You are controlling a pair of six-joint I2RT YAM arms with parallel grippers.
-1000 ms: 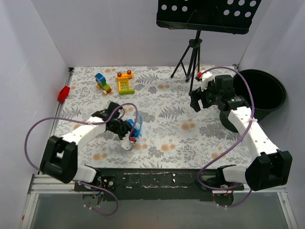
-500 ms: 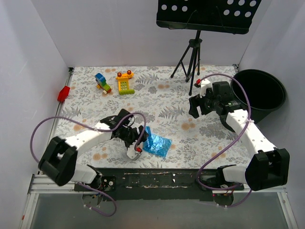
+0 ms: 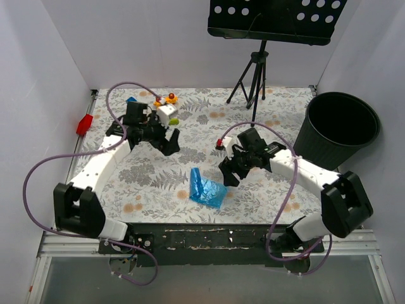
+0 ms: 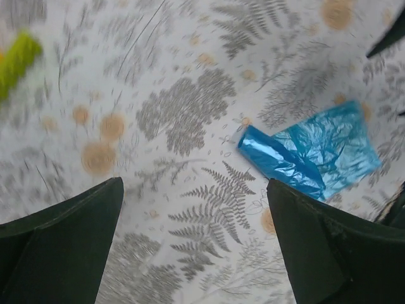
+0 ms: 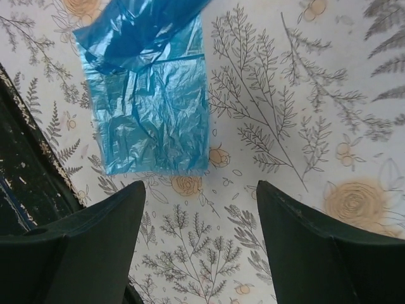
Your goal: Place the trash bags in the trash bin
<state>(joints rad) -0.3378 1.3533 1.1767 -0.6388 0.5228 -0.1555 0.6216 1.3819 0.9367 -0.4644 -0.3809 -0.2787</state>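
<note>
One bright-blue trash bag [image 3: 206, 189] lies crumpled flat on the floral table near the front edge, held by nothing. It shows at the right of the left wrist view [image 4: 310, 158] and at the top left of the right wrist view [image 5: 152, 107]. My left gripper [image 3: 166, 140] [image 4: 194, 181] hovers open and empty, well back and left of the bag. Just right of the bag, my right gripper [image 3: 226, 172] [image 5: 201, 185] is open over bare table, with the bag's edge ahead of its left finger [image 5: 95, 240]. The black trash bin [image 3: 326, 145] stands at the far right.
A black perforated music stand [image 3: 272, 19] on a tripod [image 3: 253, 76] stands at the back. Multicoloured toy blocks [image 3: 166, 111] lie at the back left, beside my left wrist. A red piece [image 3: 85, 123] sits at the left wall.
My left gripper opened, dropped the blue bag on the table and drew back towards the toy blocks. My right arm swung from beside the bin down to the bag.
</note>
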